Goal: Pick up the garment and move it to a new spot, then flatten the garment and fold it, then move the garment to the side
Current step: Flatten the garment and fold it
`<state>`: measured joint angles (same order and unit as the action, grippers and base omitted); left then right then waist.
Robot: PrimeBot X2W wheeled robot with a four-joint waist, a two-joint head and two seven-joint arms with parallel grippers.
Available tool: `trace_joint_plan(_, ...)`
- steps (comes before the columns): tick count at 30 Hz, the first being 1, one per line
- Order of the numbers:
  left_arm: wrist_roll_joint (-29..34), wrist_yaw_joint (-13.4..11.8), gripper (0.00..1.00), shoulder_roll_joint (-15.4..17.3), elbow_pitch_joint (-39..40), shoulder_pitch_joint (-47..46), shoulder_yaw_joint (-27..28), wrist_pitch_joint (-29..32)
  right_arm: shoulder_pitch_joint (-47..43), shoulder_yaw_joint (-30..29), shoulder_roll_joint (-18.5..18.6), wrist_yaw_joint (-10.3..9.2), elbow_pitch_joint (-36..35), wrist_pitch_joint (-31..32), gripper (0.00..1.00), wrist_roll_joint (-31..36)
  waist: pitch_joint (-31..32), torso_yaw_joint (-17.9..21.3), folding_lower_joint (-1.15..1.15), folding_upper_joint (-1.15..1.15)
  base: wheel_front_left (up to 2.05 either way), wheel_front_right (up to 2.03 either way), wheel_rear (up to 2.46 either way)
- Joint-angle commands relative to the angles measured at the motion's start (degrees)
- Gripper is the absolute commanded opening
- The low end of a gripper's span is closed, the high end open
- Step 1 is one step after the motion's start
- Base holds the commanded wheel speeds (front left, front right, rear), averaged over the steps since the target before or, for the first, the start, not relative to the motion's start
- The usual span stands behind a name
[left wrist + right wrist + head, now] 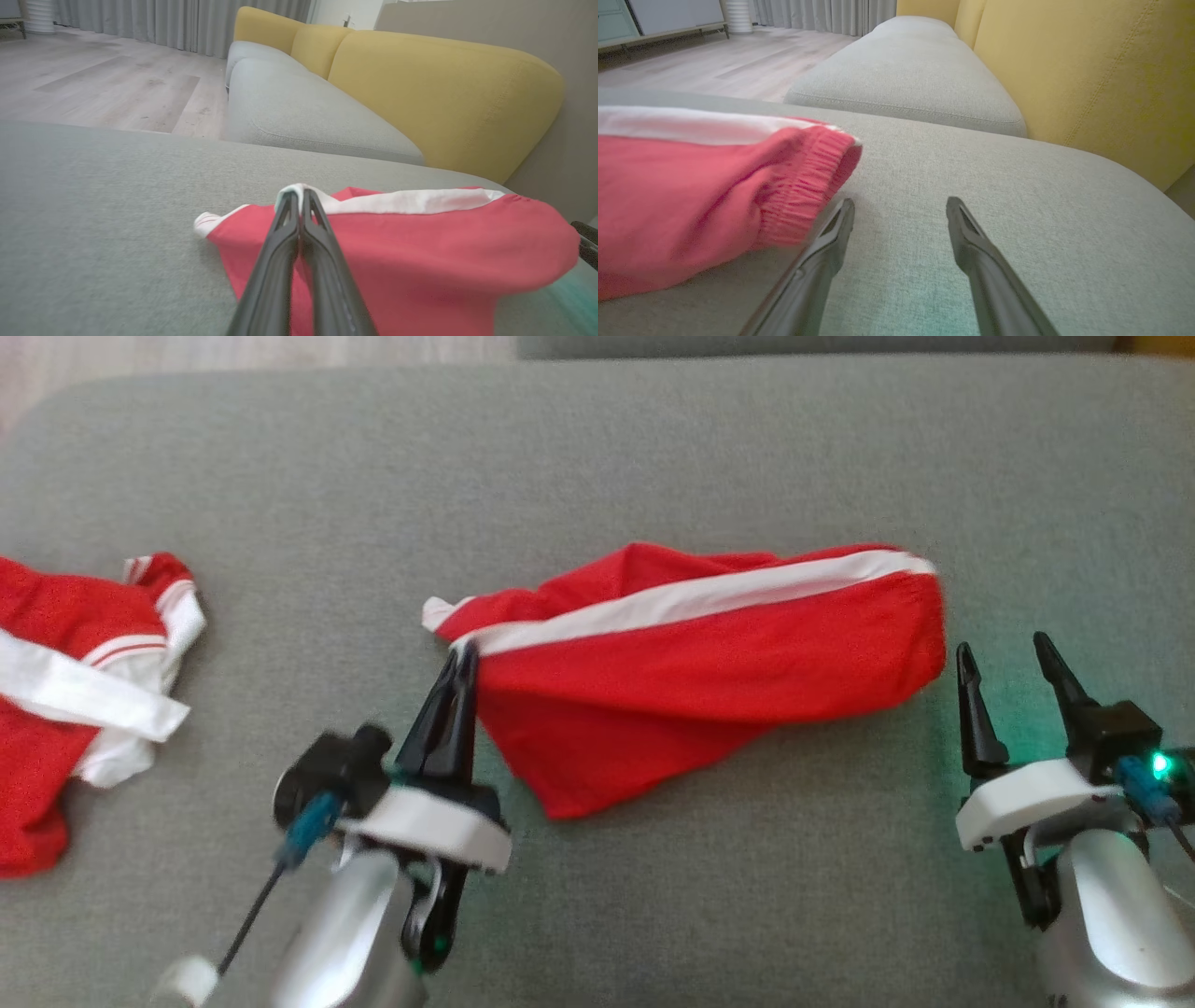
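1. Pinching the garment (709, 663) at its white-striped left corner, the left tool (464, 658) is clamped on the cloth.
2. Right tool (1002, 649), fingers apart, sits just beside the garment's right end.
3. Two red garments lie on the grey cushion (597, 457): the garment at the middle, the second garment (56, 644) at the far left.

The grey cushion (653, 448) lay bare toward twelve o'clock, and bare again at six o'clock along its near edge. The garment (709, 672) filled the middle, its cuff just beside the spread right pincer (1001, 646) at three o'clock. At nine o'clock a second garment (56, 709) blocked the edge, with a bare strip between the two.
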<state>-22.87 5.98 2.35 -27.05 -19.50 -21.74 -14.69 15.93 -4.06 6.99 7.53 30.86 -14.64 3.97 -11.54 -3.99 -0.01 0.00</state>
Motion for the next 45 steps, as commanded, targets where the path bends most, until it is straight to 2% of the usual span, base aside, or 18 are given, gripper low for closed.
trace_joint_plan(1,0.9,0.3,0.00,0.5,2.9,0.1,2.6,-0.3,0.0,0.7,-0.5,-0.04,-2.1,-0.4,1.00,-0.6,1.5,-0.9,0.01,0.00,0.00,0.00,0.00)
trace_joint_plan(7,3.0,0.9,0.00,0.5,5.2,7.3,4.4,-0.3,-2.0,-0.5,-1.6,-0.04,-2.5,-0.4,1.00,-1.8,4.5,-1.2,0.01,0.00,0.00,0.00,0.00)
trace_joint_plan(16,4.7,1.4,0.00,0.5,2.0,14.1,7.4,-0.3,-5.0,-0.7,-3.0,-0.04,-2.7,-0.4,1.00,-3.5,8.3,-0.7,0.01,0.00,0.00,0.00,0.00)
trace_joint_plan(18,5.3,1.3,0.51,0.5,1.7,14.3,8.9,-0.3,-5.3,0.0,-3.3,-0.04,-3.0,-0.4,1.00,-4.0,8.4,-0.5,0.01,0.00,0.00,0.00,0.00)
trace_joint_plan(19,5.6,1.3,0.94,0.5,1.4,14.4,9.4,-0.3,-5.4,0.3,-3.4,-0.04,-3.1,-0.4,1.00,-4.3,8.4,-0.4,0.01,0.00,0.00,0.00,0.00)
trace_joint_plan(20,6.0,1.1,1.00,0.5,1.3,14.4,9.9,-0.3,-5.4,0.7,-3.5,-0.04,-3.2,-0.4,1.00,-4.5,8.3,-0.2,0.01,0.00,0.00,0.00,0.00)
trace_joint_plan(27,8.4,-1.7,1.00,0.5,3.2,14.3,12.4,-0.3,-4.8,3.0,-3.8,-0.04,-4.9,-0.4,1.00,-6.8,7.3,0.2,0.01,0.00,0.00,0.00,0.00)
trace_joint_plan(35,13.3,-4.9,1.00,0.5,8.2,14.7,15.0,-0.3,-4.5,8.3,-4.0,-0.04,-9.5,-0.4,1.00,-11.0,6.6,0.5,0.01,0.00,0.00,0.00,0.00)
trace_joint_plan(45,13.3,-5.1,1.00,0.5,8.2,15.7,14.7,-0.3,-5.7,14.0,-2.8,-0.04,-7.6,-0.4,1.00,-15.8,6.5,0.4,0.01,0.00,0.00,0.00,0.00)
